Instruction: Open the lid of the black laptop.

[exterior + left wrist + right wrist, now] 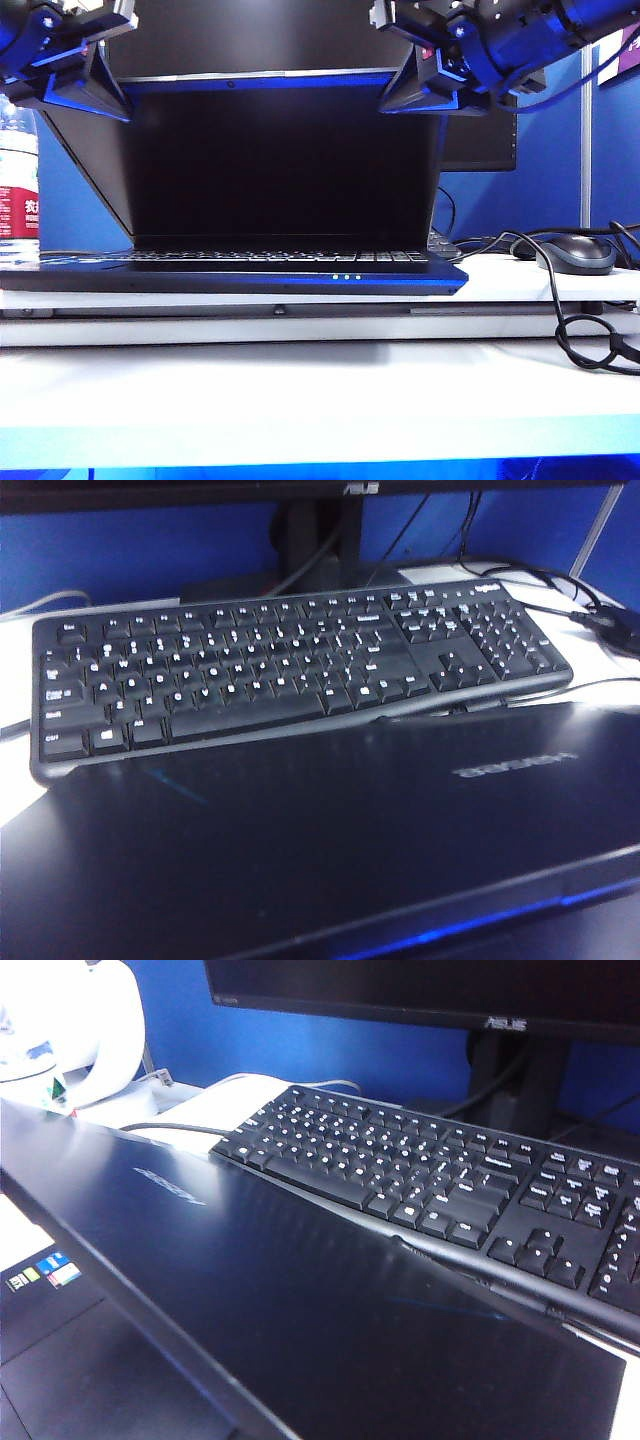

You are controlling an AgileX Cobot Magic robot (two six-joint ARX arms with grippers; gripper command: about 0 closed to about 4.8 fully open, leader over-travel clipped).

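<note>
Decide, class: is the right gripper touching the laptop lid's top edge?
Cannot tell. In the exterior view the right gripper overlaps the top corner of the lid, but no gap or contact shows plainly; the right wrist view shows no fingers.

Count by kind:

- Slim black laptop (290, 275) with a blue sheen: one, at the middle of the white table surface (300, 390).
- Lid (280, 160): one, raised.
- Small indicator lights (346, 277) on the laptop's front edge: three.
- Separate black full-size keyboard (290, 660): one, behind the laptop.
- Black ASUS monitor on a stand (420, 990): one, towards the back edge.
- Dark grey computer mouse (577, 253): one, by the right edge.
- Clear plastic bottle with a red label (18, 185): one, at the left edge.
- Grippers: two. The left gripper (90, 85) is at the lid's upper left corner and the right gripper (415, 90) at its upper right corner. Finger spacing is not discernible.
</note>
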